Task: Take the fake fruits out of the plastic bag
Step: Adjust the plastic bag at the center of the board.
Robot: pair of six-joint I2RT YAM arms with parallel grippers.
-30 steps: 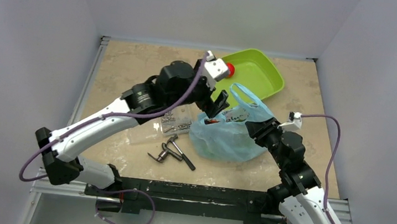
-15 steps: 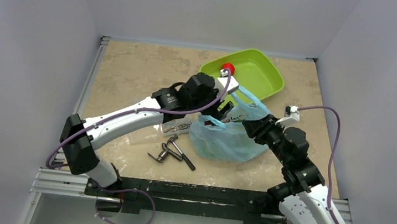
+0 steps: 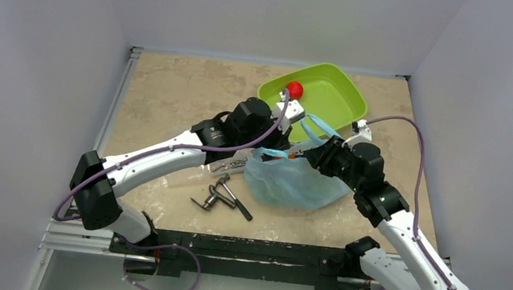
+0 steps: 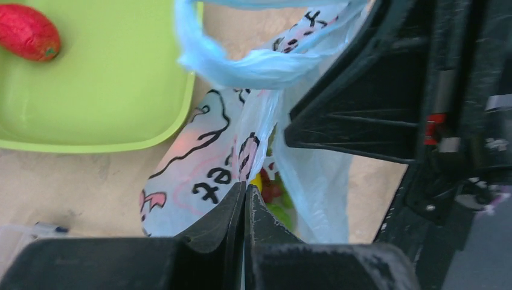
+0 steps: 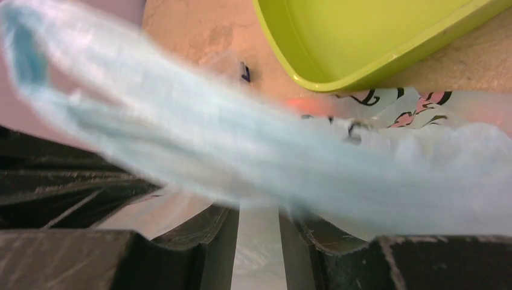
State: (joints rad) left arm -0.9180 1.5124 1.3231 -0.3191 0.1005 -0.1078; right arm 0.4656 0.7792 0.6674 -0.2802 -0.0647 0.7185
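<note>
Sitting near the middle of the bench, the plastic bag (image 3: pixel 291 183) slumps with its mouth turned up toward the far side, one loop handle standing free above it. Most of the fruits (image 4: pixel 266 183) are inside still: the left wrist view catches yellow, red and green pieces through the opening. One red fruit (image 3: pixel 294 89) already lies in the green tray (image 3: pixel 342 89) just behind the bag. The left hand (image 4: pixel 244 192) is at the far-left rim of the mouth, its fingers pressed fully together, and the printed film runs straight down into their tips, so it appears to have pinched the bag's edge. The right hand (image 5: pixel 256 220) is at the opposite rim with its fingers a little apart and pale film lying in the gap; I cannot tell whether it truly grips. The step in hand looks like spreading the mouth. Next, I judge, one hand must keep the rim held up while the other lets go and reaches in for a fruit, without dragging the thin film along. A few metal tools (image 3: pixel 223 195) lie just left of the bag. The bench (image 3: pixel 165 92) is beige and mottled, closed in by plain pale walls (image 3: pixel 42 36).
</note>
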